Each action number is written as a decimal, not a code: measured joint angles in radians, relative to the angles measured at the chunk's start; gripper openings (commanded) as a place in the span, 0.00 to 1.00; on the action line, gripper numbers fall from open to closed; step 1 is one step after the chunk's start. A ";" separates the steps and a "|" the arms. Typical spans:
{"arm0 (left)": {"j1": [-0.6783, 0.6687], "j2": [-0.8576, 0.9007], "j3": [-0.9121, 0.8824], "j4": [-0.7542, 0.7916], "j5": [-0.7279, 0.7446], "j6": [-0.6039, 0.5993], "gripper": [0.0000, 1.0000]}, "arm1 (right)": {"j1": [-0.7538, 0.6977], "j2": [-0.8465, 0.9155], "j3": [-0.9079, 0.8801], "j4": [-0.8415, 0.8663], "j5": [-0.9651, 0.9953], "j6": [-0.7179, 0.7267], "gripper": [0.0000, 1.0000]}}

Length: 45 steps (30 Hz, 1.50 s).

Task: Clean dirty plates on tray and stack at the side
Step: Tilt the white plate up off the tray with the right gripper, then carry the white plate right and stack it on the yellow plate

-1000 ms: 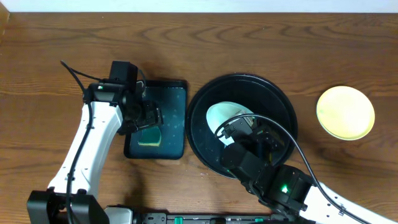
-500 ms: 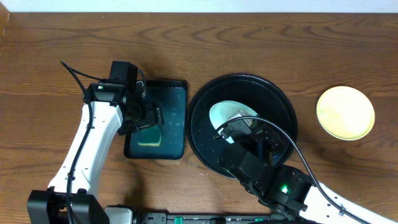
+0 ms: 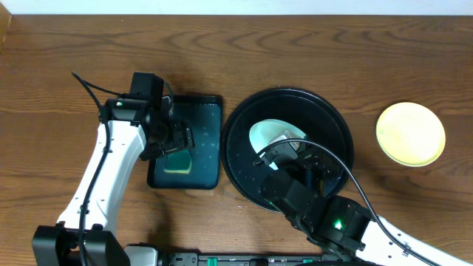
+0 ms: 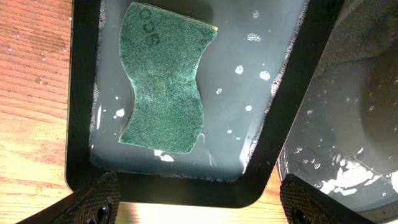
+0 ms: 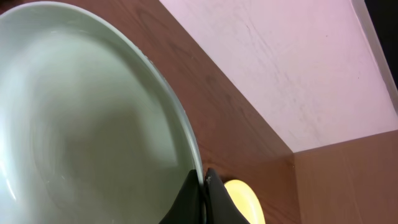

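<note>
1. The left end effector (image 4: 202, 208) hangs over the teal tray (image 4: 81, 93) with its jaws wide apart and nothing between them. Only its 2 dark fingertips (image 4: 99, 202) show, at the lower corners of the left wrist view.
2. A green sponge (image 4: 165, 81) lies flat in the teal tray, in shallow cloudy water dotted with foam. It is toward the tray's left wall and is apart from the fingertips.
3. The teal tray sits on the counter (image 3: 295, 52) just beside the black tray (image 3: 329, 118), their rims nearly touching.
4. The right end effector (image 5: 202, 196) is pinched together on the rim of the pale mint plate (image 5: 81, 124), with its fingers (image 5: 189, 199) clamping the edge.
5. From overhead, the pale mint plate is over the left-centre of the black tray, partly hidden by the right arm. It looks tilted, but I cannot tell whether its far edge touches the tray.
6. The plate face seen from the right wrist is plain, with no mark in the visible part.
7. The pale yellow plate (image 3: 411, 134) lies flat on the bare counter to the right of the black tray, well apart from it.
</note>
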 measured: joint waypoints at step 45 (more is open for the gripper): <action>0.000 0.000 0.000 0.000 0.000 0.000 0.83 | -0.266 -0.001 0.007 -0.115 -0.144 0.418 0.01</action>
